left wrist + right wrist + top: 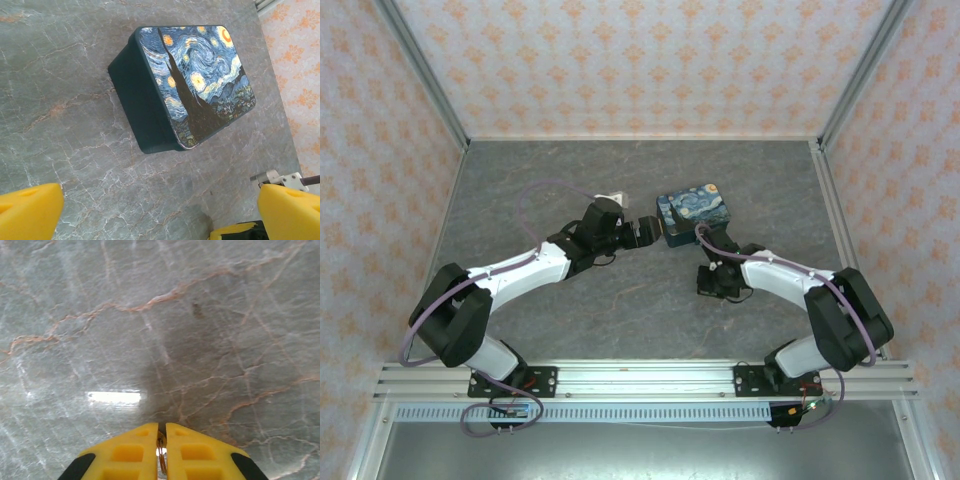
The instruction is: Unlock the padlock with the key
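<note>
- Step in hand, as I judge it: bringing the key to the lock. My right end effector (161, 426) is clenched on a slim brassy metal key (161, 452), low over the grey marbled table (150, 315).
- My left end effector (157, 200) is spread wide and holds nothing. It faces the dark-blue rectangular tin with starry print (195, 80).
- Next, I think, the left one must steady the padlock, so that the key enters straight.
- The key looks like a thin sliver between my yellow pads (200, 452).

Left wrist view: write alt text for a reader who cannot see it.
A rectangular dark-blue tin with a swirling starry-night print on its lid sits on a grey marbled table, seen from above at a slant. The left end effector is open, its two yellow fingers wide apart at the bottom corners, holding nothing.
</note>
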